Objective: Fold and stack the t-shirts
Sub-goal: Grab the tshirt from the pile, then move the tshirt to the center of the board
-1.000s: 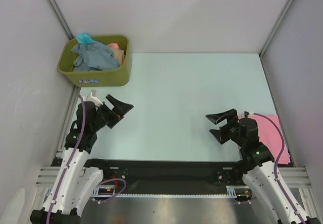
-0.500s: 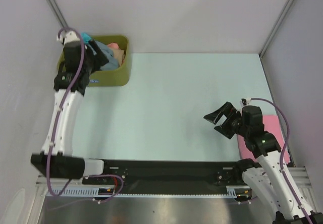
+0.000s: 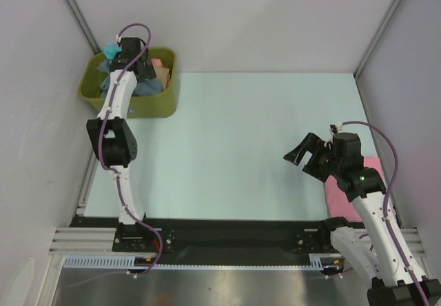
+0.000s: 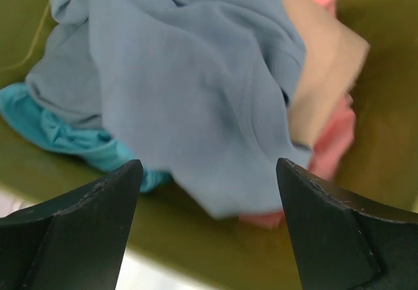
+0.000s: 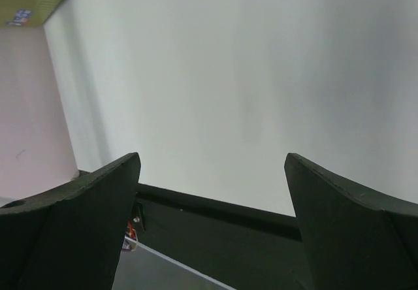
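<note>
The slate grey-blue t-shirt (image 4: 189, 87) lies crumpled on top of the pile in the olive-green tub (image 4: 215, 251). A teal shirt (image 4: 59, 133) is under its left side. A beige one (image 4: 323, 68) and a salmon one (image 4: 333, 140) are on its right. My left gripper (image 4: 209, 172) is open and empty, hovering just above the grey-blue shirt; in the top view it (image 3: 134, 72) is over the tub (image 3: 148, 105). My right gripper (image 3: 306, 158) is open and empty above the bare table. A pink t-shirt (image 3: 336, 197) lies flat at the near right, partly hidden by the right arm.
The tub stands in the far left corner against the left wall. The pale table (image 3: 234, 134) has walls on three sides. A black rail (image 5: 228, 218) runs along the near edge by the arm bases.
My left arm has swung from the near left of the table out to the tub and now hangs over the shirts. My right gripper has lifted and shifted slightly right.
</note>
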`<control>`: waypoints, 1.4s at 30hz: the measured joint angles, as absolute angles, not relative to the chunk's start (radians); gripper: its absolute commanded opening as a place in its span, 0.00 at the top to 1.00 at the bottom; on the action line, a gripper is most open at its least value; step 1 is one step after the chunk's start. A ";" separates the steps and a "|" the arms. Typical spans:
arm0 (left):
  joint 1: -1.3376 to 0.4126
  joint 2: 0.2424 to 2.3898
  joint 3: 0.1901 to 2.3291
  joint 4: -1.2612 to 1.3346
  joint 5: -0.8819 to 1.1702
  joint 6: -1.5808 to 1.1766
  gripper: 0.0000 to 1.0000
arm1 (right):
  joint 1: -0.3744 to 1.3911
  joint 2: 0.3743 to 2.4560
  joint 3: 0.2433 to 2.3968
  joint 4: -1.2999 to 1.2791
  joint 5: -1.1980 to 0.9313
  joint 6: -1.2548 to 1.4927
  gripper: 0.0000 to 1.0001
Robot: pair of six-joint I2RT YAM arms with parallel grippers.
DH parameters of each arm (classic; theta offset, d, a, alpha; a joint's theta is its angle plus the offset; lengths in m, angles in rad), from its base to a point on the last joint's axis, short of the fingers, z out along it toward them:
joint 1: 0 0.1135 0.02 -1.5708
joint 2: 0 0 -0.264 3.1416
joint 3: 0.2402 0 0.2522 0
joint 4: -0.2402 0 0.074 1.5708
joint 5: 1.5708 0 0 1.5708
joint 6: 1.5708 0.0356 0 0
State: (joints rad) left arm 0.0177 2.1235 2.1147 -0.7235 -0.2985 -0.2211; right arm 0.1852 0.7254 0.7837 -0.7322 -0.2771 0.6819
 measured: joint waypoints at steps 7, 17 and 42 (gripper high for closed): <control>0.049 2.273 2.209 -0.720 -0.311 -0.247 0.22 | 0.080 0.760 0.797 -0.778 -0.278 0.611 0.01; 0.051 2.294 2.235 -0.708 -0.316 -0.274 0.76 | 0.044 0.782 0.797 -0.776 -0.315 0.601 0.01; -0.066 1.889 1.988 -0.492 -0.117 -0.440 1.00 | 0.066 0.727 0.793 -0.788 -0.358 0.622 0.02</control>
